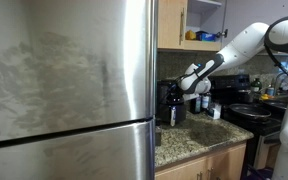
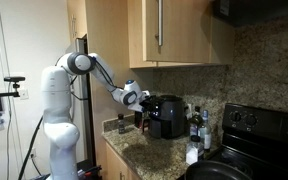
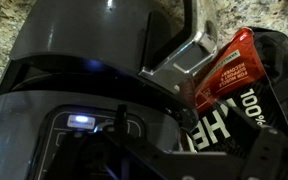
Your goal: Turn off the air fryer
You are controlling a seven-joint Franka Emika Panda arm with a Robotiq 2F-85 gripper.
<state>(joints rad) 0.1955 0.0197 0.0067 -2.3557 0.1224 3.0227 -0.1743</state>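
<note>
I see the air fryer (image 2: 167, 116) standing on the granite countertop (image 2: 144, 152). The gripper (image 2: 137, 97) hangs just beside the air fryer's upper edge, on the side away from the stove (image 2: 256, 122). In the wrist view the air fryer's glossy black shell fills the left and middle of the frame, with a small lit panel (image 3: 81, 122). The jaws are spread fully open.
</note>
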